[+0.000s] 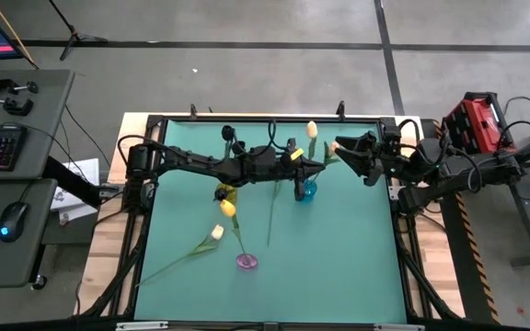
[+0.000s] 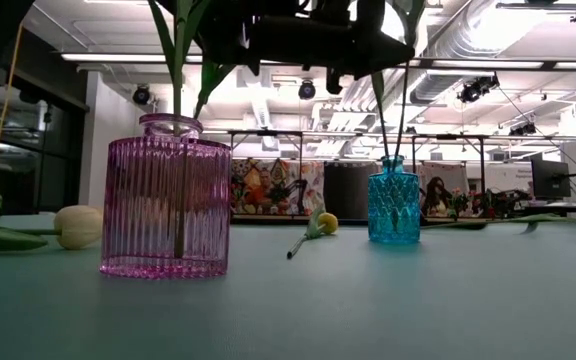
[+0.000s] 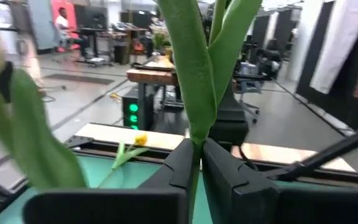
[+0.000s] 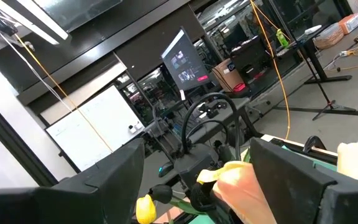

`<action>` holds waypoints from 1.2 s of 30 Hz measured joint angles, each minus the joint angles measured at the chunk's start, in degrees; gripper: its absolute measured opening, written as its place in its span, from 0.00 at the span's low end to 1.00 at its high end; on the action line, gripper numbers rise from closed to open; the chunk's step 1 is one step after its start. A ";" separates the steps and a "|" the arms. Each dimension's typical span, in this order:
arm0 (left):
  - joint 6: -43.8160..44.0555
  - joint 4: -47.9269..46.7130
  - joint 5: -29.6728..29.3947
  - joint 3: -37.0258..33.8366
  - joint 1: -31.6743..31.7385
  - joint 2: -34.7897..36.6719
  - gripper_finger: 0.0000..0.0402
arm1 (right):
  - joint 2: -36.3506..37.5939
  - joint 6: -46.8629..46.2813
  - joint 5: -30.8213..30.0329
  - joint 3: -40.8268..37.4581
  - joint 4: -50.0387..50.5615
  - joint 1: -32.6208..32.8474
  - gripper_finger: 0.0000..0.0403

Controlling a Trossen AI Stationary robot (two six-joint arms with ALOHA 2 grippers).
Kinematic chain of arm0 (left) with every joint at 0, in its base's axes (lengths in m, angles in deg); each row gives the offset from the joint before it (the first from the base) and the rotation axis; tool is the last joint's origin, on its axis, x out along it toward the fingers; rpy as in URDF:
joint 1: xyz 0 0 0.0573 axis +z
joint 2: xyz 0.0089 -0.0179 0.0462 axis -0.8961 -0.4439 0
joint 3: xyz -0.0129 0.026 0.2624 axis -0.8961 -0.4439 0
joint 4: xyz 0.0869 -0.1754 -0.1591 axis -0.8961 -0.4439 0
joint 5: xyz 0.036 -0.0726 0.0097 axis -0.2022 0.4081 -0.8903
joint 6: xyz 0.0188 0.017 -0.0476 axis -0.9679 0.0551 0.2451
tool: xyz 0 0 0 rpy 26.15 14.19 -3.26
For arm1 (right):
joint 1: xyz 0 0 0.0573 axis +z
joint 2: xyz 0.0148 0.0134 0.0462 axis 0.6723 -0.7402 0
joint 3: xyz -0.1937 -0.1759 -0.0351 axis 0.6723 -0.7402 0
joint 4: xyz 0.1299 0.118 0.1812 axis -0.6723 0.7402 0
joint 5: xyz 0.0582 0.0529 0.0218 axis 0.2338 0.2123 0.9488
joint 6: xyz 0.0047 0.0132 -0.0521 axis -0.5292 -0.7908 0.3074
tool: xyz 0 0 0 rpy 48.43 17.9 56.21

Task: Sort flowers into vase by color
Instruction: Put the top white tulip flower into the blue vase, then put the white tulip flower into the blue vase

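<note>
My left gripper [image 1: 318, 166] reaches across the table and hovers over the blue vase [image 1: 306, 191], shut on a green tulip stem [image 3: 194, 163]. Two stems rise from the blue vase [image 2: 394, 205] toward it. My right gripper [image 1: 350, 152] waits open near the table's right far side, with a peach bud [image 4: 247, 186] low between its spread fingers and untouched. The pink vase [image 1: 247, 261] holds a yellow tulip [image 1: 228, 207] by its stem. A cream tulip [image 1: 216, 232] lies flat on the mat, as does a long stem [image 1: 272, 211] with a yellow head [image 2: 326, 222]. My left gripper pinches the tulip's stem [image 3: 195, 155] just below its leaves [image 3: 194, 74], between the two fingers [image 3: 180, 163]. The fingers come in level from the table's left and lie across the stem. The stem stands upright, its lower end inside the blue vase.
A cream bud [image 1: 312, 129] shows near the table's far edge. Another yellow tulip [image 3: 140, 139] lies near the table's right edge. The black frame rail [image 1: 265, 119] rings the green mat. The near right part of the mat [image 1: 348, 267] is bare.
</note>
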State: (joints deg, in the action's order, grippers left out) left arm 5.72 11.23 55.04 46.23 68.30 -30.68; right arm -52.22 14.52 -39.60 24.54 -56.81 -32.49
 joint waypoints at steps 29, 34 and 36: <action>2.42 -11.72 7.63 0.04 1.13 17.66 0.63 | 0.02 0.02 0.18 0.00 -0.98 0.00 0.69; 1.71 -11.64 7.88 0.04 0.01 22.73 0.63 | 0.02 0.04 0.18 0.00 -0.98 0.00 0.69; 1.46 -11.67 7.90 0.04 -0.23 24.76 0.63 | 0.02 0.28 0.17 0.00 -0.98 0.00 0.69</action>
State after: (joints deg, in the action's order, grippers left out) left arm 7.18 -0.44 62.94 46.28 68.07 -5.92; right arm -52.20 14.79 -39.43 24.54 -57.80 -32.49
